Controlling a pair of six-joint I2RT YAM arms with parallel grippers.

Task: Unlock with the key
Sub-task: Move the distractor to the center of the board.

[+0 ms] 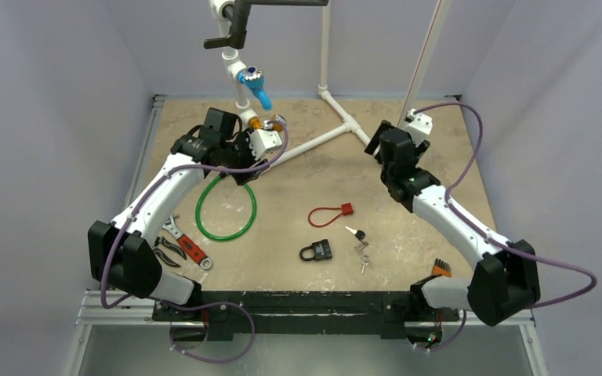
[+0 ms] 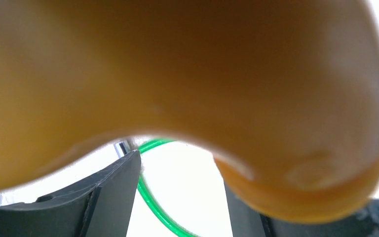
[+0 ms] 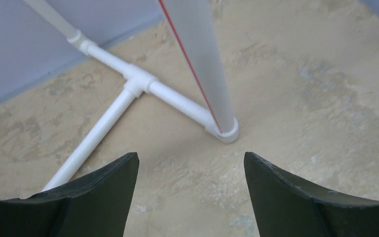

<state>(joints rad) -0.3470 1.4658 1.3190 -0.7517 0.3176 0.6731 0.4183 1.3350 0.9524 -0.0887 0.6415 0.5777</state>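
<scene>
Table (image 1: 439, 141): tan top, and everything I'm after lies flat on it.
Pipe frame (image 1: 337, 133): white, on the far side of the padlock (image 1: 317, 251). Its foot shows right ahead in my right wrist view.
Left gripper (image 2: 177, 170): far and left of the padlock, up by the valve (image 1: 252, 78). Fingers are apart, with a green line showing through the gap. An orange blur fills most of the wrist view and I cannot tell what it is.
Right gripper (image 3: 191, 157): far and right of the padlock. Fingers are apart with nothing between them, just bare table and pipe.
Green loop (image 1: 226, 207): left of the padlock, well apart from it.
Red cable (image 1: 331, 213): just beyond the padlock.
Padlock: lying flat, shackle to the left and body to the right, so its long axis runs left to right.
Key (image 1: 358, 235): just right of the padlock and not touching it. It has a black head, with a small bunch trailing toward the bases, so the long axis runs roughly far to near. Which way the blade points is too small to tell.
Next move: as I read it, the pick-up hasn't begun. The key lies toward the bases from my right fingers and a little left. The right arm is the nearer one, so I'd send it down, jaws set across the key's short side.
</scene>
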